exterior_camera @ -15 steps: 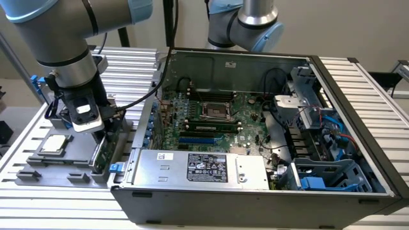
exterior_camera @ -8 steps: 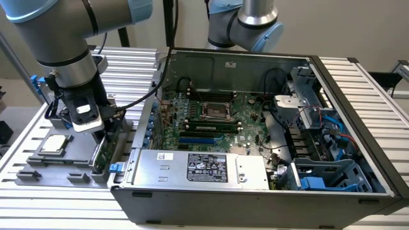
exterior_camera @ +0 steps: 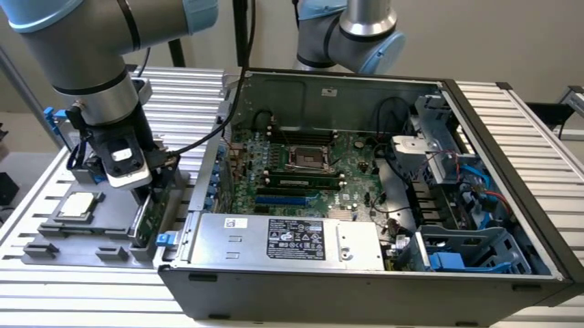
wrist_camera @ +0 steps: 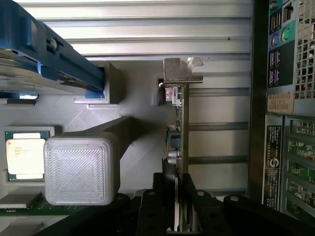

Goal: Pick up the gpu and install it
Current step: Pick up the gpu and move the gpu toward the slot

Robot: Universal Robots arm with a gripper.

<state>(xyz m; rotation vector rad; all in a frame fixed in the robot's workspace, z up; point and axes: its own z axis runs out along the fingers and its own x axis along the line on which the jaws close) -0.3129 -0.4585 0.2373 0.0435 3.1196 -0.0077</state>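
The gpu is a thin green card standing on edge in the grey holder tray, just beside the open computer case on the exterior view's left. My gripper comes down on it from above. In the wrist view the gpu runs edge-on away from my gripper, its silver bracket at the far end by a slot in the holder. The black fingers press against both faces of the card, shut on it. Inside the case the motherboard lies face up with blue slots.
A square silver CPU chip rests on the tray, and a hard drive with blue rails stands behind it. A ribbed grey block rises beside the card. A second arm hangs behind the case. The case wall is close by.
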